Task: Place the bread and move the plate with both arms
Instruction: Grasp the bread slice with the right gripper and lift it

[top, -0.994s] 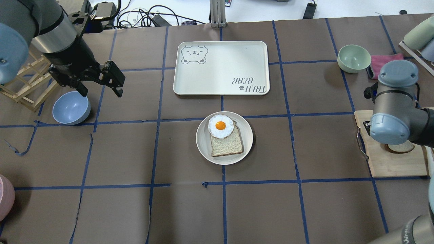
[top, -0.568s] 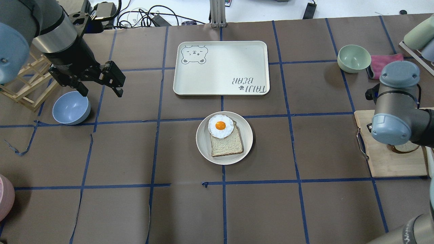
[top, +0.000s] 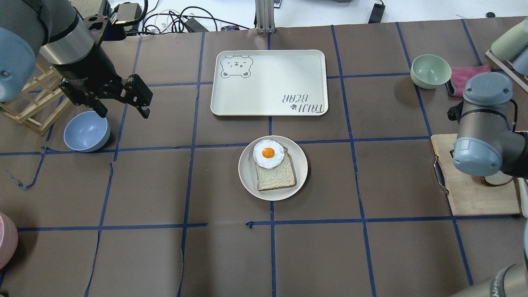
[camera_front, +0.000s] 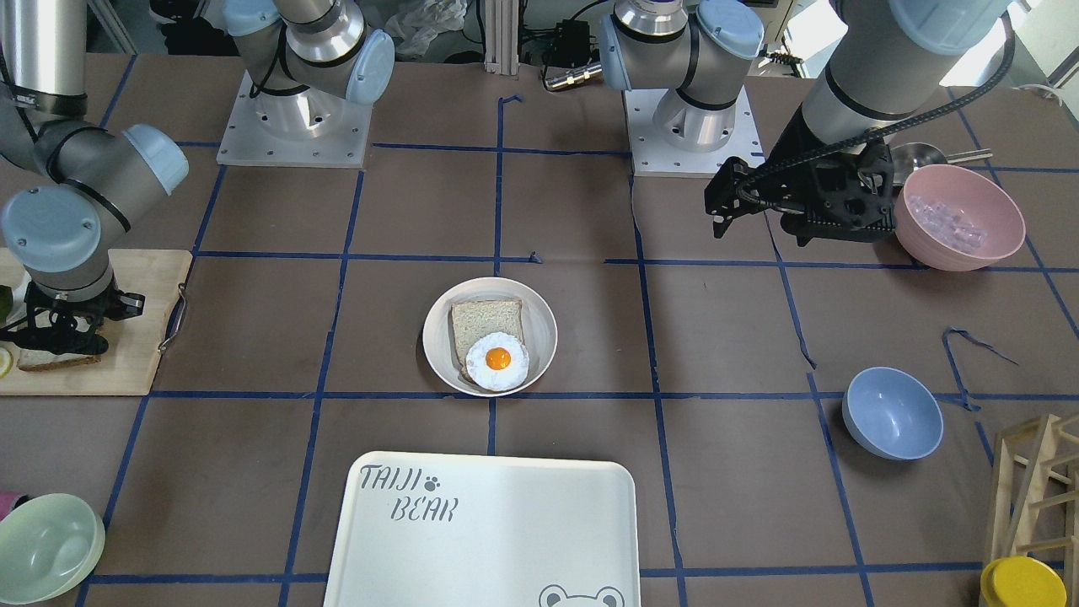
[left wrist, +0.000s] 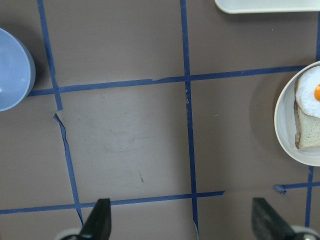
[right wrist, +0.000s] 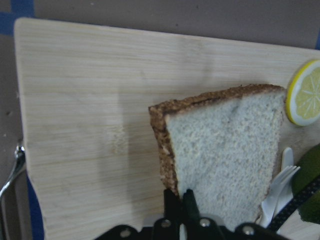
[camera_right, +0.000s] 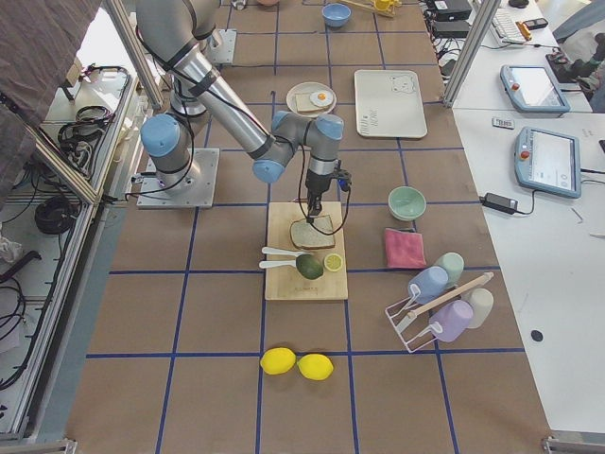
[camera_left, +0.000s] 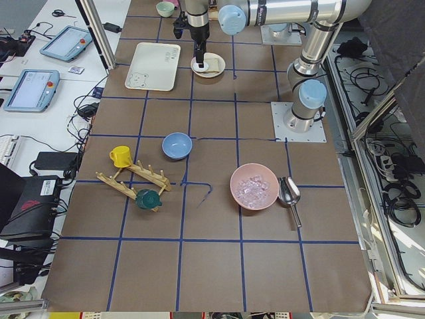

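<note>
The bread (right wrist: 220, 145), a pale slice with a dark brown crust, is on the wooden cutting board (right wrist: 85, 100) at the table's right end; it also shows in the overhead view (top: 500, 179). My right gripper (right wrist: 181, 200) is shut on its crust edge; in the overhead view my arm hides the gripper. The plate (top: 247, 173) sits mid-table and holds a squarer slice (top: 275, 176) with a fried egg (top: 268, 154). My left gripper (top: 123, 111) is open and empty, hovering far left of the plate, next to a blue bowl (top: 86, 131).
The "TAIJI BEAR" tray (top: 268, 82) lies behind the plate. A pale green bowl (top: 430, 71) and a pink cloth (top: 468, 76) are at the far right. A lemon slice (right wrist: 305, 92) and a white fork (right wrist: 280, 185) lie by the bread. A pink bowl (camera_front: 957, 217) and a wooden rack (top: 33, 103) are on the left.
My right arm has shifted a little to the right over the cutting board, and the visible part of the bread has shifted right with it. The left arm has not moved.
</note>
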`<state>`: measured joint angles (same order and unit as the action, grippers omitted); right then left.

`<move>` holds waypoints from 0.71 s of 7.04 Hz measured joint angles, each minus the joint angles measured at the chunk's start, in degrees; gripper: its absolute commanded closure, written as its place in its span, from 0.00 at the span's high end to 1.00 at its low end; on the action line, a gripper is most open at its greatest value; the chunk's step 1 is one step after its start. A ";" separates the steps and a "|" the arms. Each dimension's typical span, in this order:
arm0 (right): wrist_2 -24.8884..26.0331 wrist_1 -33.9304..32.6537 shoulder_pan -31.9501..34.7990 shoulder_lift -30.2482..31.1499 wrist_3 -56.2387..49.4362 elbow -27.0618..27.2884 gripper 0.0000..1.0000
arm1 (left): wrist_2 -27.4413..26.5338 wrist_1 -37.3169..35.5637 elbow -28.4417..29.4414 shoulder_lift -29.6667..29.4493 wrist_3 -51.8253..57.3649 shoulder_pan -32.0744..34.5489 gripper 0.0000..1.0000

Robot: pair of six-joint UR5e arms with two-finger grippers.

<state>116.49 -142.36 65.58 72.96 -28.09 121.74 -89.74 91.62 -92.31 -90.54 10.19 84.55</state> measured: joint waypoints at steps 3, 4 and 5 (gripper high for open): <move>-1.25 -0.01 0.54 1.47 0.91 -0.41 0.00 | 0.00 -0.02 -0.03 -0.03 0.00 0.00 1.00; -1.42 0.17 1.11 2.55 1.43 -0.73 0.00 | 0.00 0.00 -0.05 -0.03 0.00 0.00 1.00; -1.40 0.68 2.31 4.07 2.12 -0.95 0.00 | 0.02 -0.02 -0.06 -0.10 0.00 0.00 1.00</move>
<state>115.09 -141.69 67.89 77.03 -25.97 120.80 -89.71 91.60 -92.37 -90.63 10.20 84.55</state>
